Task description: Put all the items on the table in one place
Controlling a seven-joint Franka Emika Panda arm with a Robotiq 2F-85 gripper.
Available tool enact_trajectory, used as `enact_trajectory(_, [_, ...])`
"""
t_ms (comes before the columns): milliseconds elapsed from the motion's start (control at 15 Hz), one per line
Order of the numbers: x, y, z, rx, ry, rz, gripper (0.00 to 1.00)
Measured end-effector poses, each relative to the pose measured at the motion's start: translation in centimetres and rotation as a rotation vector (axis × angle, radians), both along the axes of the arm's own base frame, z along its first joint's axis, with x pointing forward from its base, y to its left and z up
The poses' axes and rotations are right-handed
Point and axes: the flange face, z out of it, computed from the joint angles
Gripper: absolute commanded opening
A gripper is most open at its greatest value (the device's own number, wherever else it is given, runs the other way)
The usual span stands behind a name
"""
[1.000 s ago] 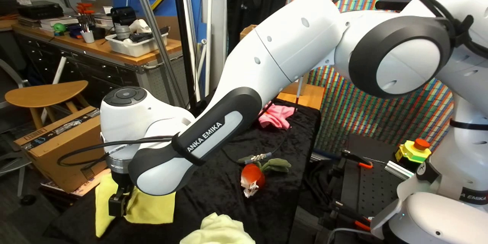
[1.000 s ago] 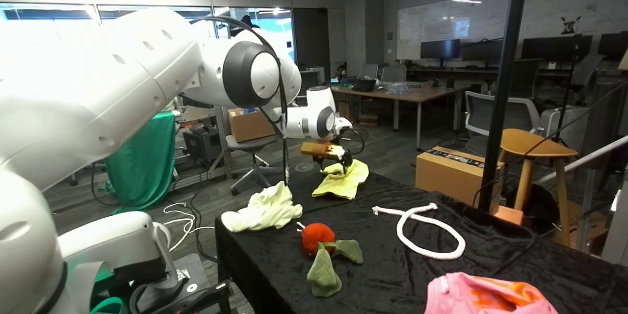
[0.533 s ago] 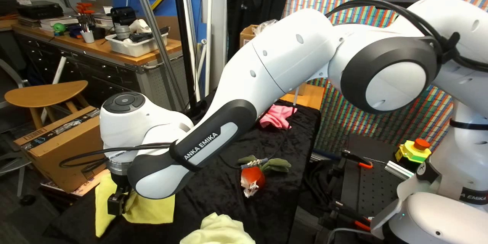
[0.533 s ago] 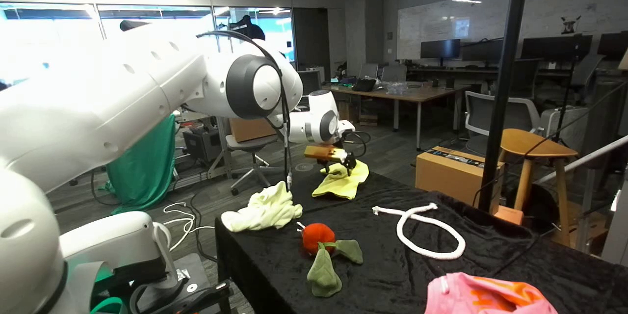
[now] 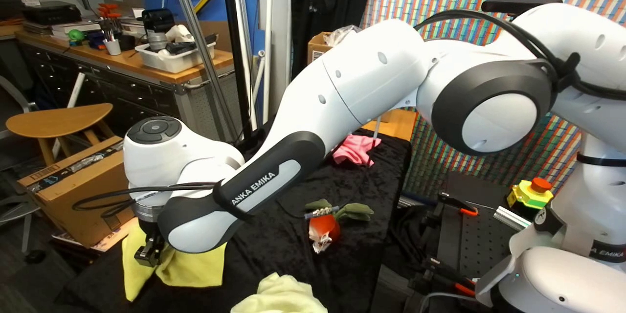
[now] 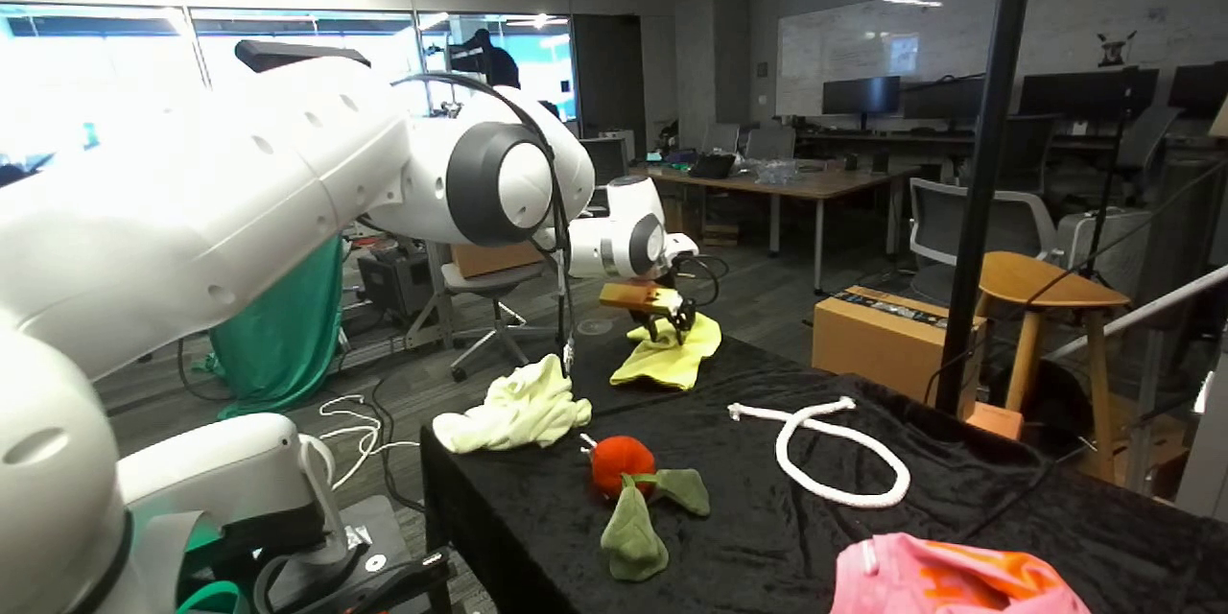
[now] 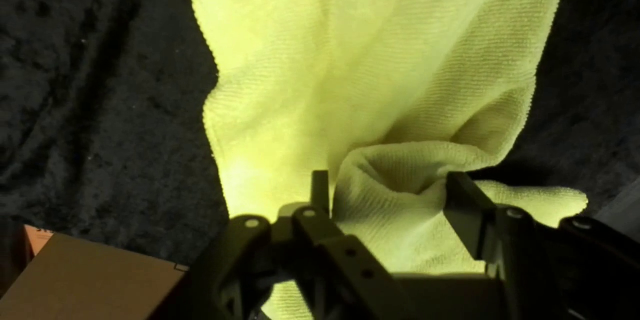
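Note:
In the wrist view my gripper (image 7: 386, 177) has its jaws apart around a raised fold of the yellow cloth (image 7: 320, 45). The right finger (image 7: 467, 210) touches the fold; a thin gap shows beside the left one. Both exterior views place the gripper (image 6: 667, 326) low over this cloth (image 5: 195, 266), at the far end of the black-draped table (image 6: 748, 537). A cream-white cloth (image 6: 518, 411) lies bunched at the edge. Nearby is the red-orange toy (image 6: 622, 465) with green leaves. The white rope loop (image 6: 863, 501) and pink cloth (image 6: 921, 576) lie farther along.
Beyond the table end stands a cardboard box (image 5: 88, 195) near a wooden stool (image 5: 58, 120). A dark upright pole (image 6: 983, 163) rises along the table's side. My forearm (image 5: 274, 176) spans over the tabletop in an exterior view.
The arm has sunk and the gripper has come slightly lower over the yellow cloth. Its fingers have drawn partly together, and the cloth has shifted a little at its near corner. Other items are unmoved.

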Motion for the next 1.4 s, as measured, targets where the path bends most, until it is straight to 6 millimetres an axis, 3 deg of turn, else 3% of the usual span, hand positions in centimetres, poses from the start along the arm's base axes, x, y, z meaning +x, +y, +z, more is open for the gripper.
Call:
enact_trajectory(133, [0.2, -0.1, 0.2, -0.006, 0.002, -0.004, 0.17])
enact_trajectory(400, [0.5, -0.3, 0.5, -0.042, 0.017, -0.009, 0.06])
enact_trajectory(467, [0.5, -0.4, 0.7, -0.057, 0.023, -0.009, 0.11])
enact_trajectory(667, [0.8, -0.6, 1.8, -0.102, 0.034, -0.010, 0.10])
enact_trajectory(867, [1.6, -1.4, 4.7, -0.153, 0.002, -0.024, 0.11])
enact_trajectory(1067, [2.9, -3.3, 9.0, -0.210, -0.058, -0.079, 0.09])
enact_trajectory(1400, [4.6, -9.8, 15.8, -0.278, -0.139, -0.242, 0.11])
